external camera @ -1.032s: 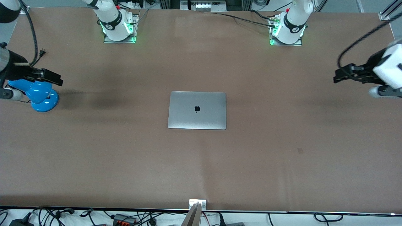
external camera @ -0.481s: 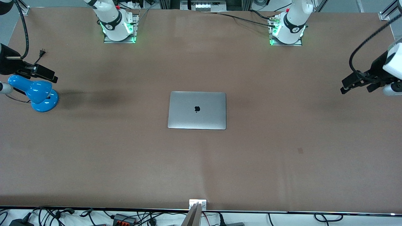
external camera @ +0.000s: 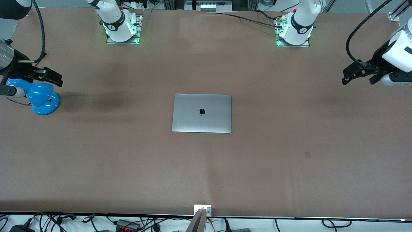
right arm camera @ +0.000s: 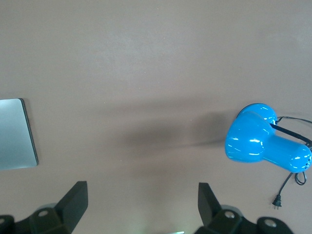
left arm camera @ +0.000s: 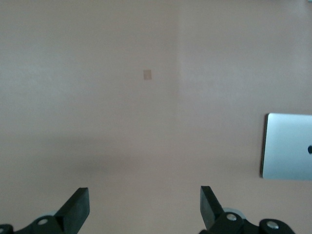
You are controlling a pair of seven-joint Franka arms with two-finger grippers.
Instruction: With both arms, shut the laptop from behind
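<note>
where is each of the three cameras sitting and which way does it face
Front view: high across the table, facing the robots; shows the closed laptop, both arm bases, the left gripper and right gripper over the table's ends, and the blue lamp.
Left wrist view: on the left arm's wrist, looking down at bare table; its own open fingertips show, plus the laptop's edge.
Right wrist view: on the right wrist, looking down; own open fingertips show, with the lamp and laptop edge.
Shared: all three views show the laptop.

A small blue desk lamp [external camera: 38, 96] lies on the brown bench [external camera: 128, 167] at my right arm's end, black cord [right arm camera: 287, 183] trailing beside it.
</note>
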